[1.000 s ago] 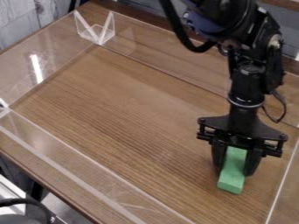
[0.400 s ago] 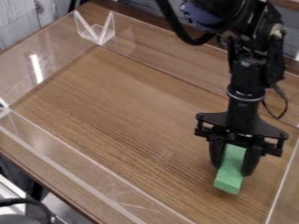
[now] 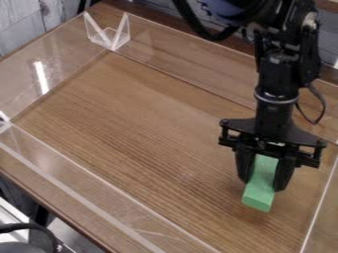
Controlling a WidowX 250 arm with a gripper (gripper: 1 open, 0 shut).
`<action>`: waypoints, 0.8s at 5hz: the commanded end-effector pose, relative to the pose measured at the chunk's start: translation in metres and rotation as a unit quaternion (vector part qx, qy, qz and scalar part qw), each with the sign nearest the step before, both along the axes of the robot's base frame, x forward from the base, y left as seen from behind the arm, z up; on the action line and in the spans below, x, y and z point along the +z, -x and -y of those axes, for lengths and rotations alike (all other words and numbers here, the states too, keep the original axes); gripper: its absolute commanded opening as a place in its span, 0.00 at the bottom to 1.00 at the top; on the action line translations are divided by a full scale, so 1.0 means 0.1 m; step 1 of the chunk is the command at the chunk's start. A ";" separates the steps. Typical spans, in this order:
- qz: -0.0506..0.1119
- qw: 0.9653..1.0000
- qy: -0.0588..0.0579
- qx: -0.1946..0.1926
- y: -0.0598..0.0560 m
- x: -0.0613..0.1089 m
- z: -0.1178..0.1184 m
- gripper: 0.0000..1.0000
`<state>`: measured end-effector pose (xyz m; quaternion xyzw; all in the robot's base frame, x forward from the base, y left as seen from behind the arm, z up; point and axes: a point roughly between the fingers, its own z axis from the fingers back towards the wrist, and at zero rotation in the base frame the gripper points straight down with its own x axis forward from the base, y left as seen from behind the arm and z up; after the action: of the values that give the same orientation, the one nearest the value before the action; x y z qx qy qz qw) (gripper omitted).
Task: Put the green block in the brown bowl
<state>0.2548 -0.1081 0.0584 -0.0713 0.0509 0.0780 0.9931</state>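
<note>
Jaws: I read them as closed partway on the upper end of the green block (image 3: 263,188), one black finger on each side of it, with the gripper (image 3: 271,178) pointing straight down from the arm (image 3: 282,59). The grip sits on the top portion of the bar; the lower portion hangs out below the fingertips.

Block attitude: the bar is tilted, its lower end angled toward the near side of the table and its upper end tucked up between the fingers. A dark shadow lies on the wood directly beneath the lower end. I cannot tell from this single view whether that end is just touching the surface or is slightly clear of it.

Location: the block and gripper are at the right side of the wooden table (image 3: 132,119), close to the near right corner and near the clear acrylic wall (image 3: 79,212) that borders the work area. The wood grain runs diagonally across the view.

Other items noted: a small clear acrylic stand (image 3: 109,33), folded in a V shape, sits at the far left corner on the wall's rim, well apart from the gripper. A black cable loops down beside the arm's upper section on the right.

I see no brown bowl in this view.
</note>
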 end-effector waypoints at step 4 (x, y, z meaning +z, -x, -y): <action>0.044 0.999 0.024 -0.006 -0.09 0.18 0.01 0.00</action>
<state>0.2571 -0.1093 0.0578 -0.0837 0.0434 0.0648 0.9934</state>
